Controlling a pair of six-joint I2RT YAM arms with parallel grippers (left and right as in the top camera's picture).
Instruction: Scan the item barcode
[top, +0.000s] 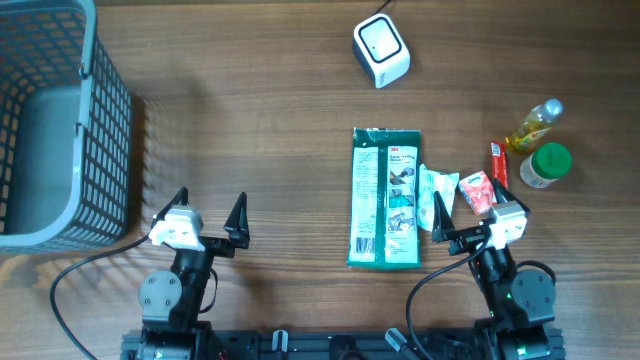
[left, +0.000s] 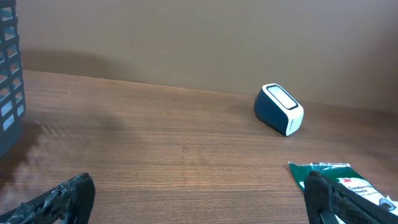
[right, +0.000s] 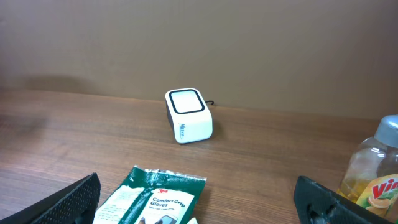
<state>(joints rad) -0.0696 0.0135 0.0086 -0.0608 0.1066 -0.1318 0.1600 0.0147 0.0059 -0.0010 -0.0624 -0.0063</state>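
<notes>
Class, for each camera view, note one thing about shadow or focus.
Overhead: the basket casts a soft shadow rightward on the table. Left wrist: the near fingers are blurred, the scanner sharp. Right wrist: fingers blurred too, the glove pack lettering readable.

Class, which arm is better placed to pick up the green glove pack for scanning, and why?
Right. The right gripper, open, sits beside the glove pack; the left gripper, also open, is far off near the basket.

You look straight down on the whole table (top: 280, 120) from overhead, while both wrist cameras sit low near its surface, facing the far barcode scanner (top: 381, 51), which both share.
</notes>
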